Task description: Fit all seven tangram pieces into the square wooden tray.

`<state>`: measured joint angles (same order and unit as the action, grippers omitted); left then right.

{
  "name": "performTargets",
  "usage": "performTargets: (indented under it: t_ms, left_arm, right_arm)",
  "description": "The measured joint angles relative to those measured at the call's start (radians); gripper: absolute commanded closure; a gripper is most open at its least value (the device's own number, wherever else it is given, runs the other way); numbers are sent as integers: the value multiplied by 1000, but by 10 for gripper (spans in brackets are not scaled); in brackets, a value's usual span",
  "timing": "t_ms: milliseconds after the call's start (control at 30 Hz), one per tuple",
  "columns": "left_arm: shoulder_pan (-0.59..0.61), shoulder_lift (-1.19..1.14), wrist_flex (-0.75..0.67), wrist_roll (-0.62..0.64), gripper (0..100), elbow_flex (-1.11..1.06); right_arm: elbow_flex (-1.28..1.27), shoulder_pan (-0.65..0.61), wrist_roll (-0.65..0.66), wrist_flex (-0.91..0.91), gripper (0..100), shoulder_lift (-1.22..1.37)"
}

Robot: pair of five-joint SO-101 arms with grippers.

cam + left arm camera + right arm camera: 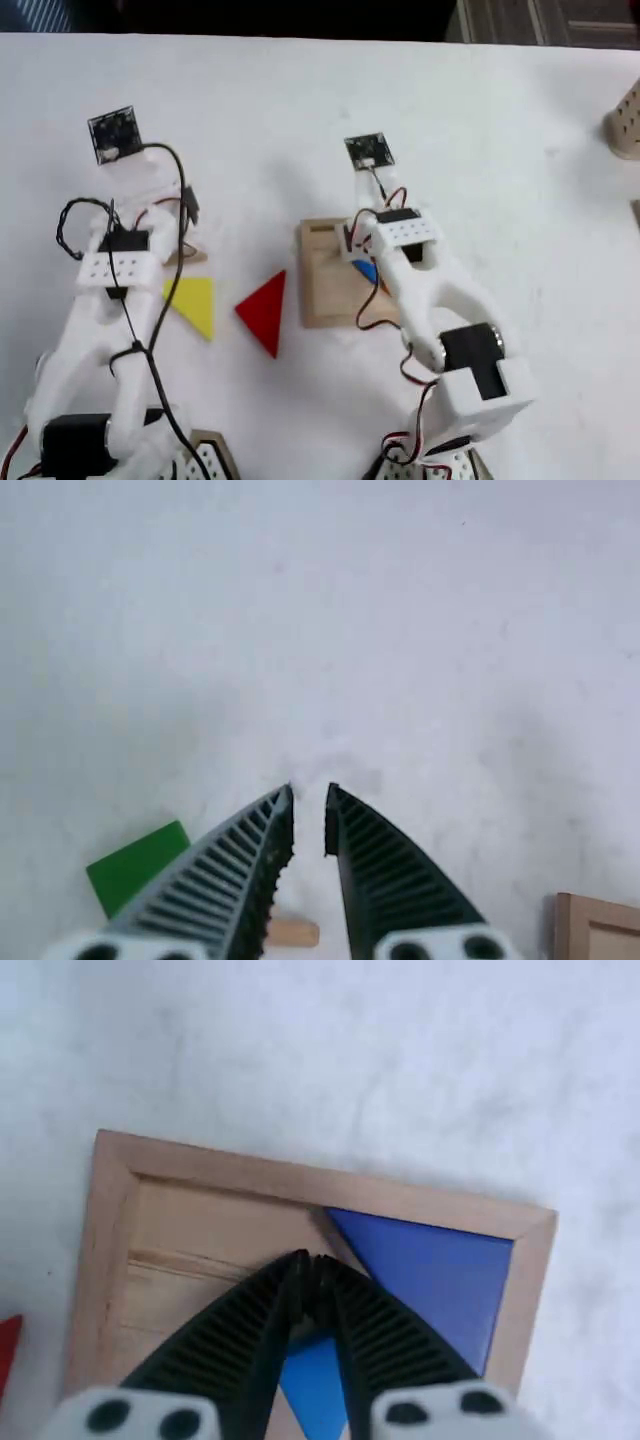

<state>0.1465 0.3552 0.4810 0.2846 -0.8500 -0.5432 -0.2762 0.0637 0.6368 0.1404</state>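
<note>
A white surface carries everything. A square tray of pale wood with a raised rim is seen in the high view just toward 6 o'clock from the middle; its floor is grained and mostly bare. The right arm is stretched over the tray from 5 o'clock and covers its 3 o'clock half. The right hand is held above the tray floor with its ribbed black fingers pressed together at the tips, nothing pinched between them. A flat blue triangle is laid inside the tray, tucked into one corner against the rim and partly covered by that hand. A flat red triangle lies on the surface at 9 o'clock of the tray, just beside it but apart. A flat yellow triangle lies at 9 o'clock of the red one, next to the left arm. The left hand is held over bare surface, its fingers parted by a narrow gap. A flat green piece and a small tan wooden piece are partly hidden behind it. A pale wooden block with holes is cut by the 3 o'clock edge.
</note>
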Motion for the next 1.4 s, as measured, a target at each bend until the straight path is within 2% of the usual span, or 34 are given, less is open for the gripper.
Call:
performTargets:
  t_ms: [500,633,767,1067,1267,1400]
  left_arm:
    - [0,0,0,0,928,0]
    - [0,0,0,0,928,0]
    - [0,0,0,0,928,0]
    - [0,0,0,0,928,0]
    - [0,0,0,0,928,0]
    - [0,0,0,0,928,0]
  right_arm:
    - [135,78,3,201,981,20]
    - [132,77,5,235,981,-55]
    - [37,52,5,235,981,-184]
    - [-261,-137,5,129,981,-354]
    - [-256,-130,69,110,981,-295]
    - [-216,-72,123,110,981,-222]
